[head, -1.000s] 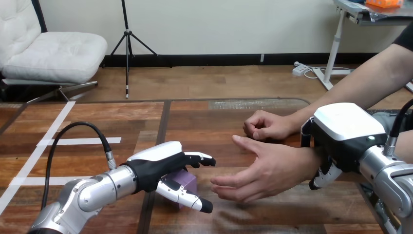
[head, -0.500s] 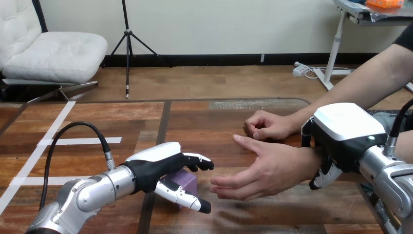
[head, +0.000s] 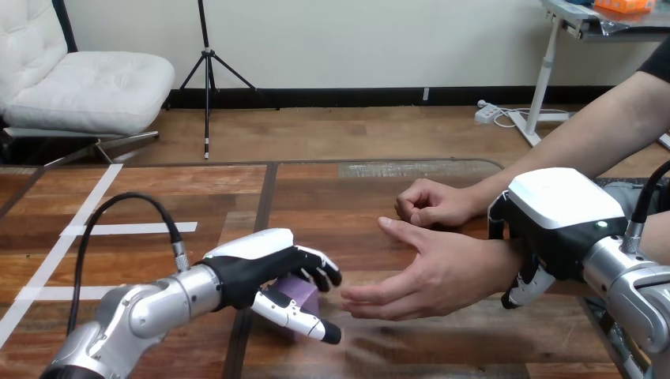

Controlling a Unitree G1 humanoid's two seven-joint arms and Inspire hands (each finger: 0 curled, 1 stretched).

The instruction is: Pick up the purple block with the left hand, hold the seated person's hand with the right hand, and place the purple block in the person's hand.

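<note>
Your left hand curls round the purple block, the person's open hand just past its fingertips; right hand clamps that wrist.

The head camera sits above the near edge of the table, close over it, facing forward and down. The robot's left arm shows at lower left of the frame, its right arm at lower right.
</note>
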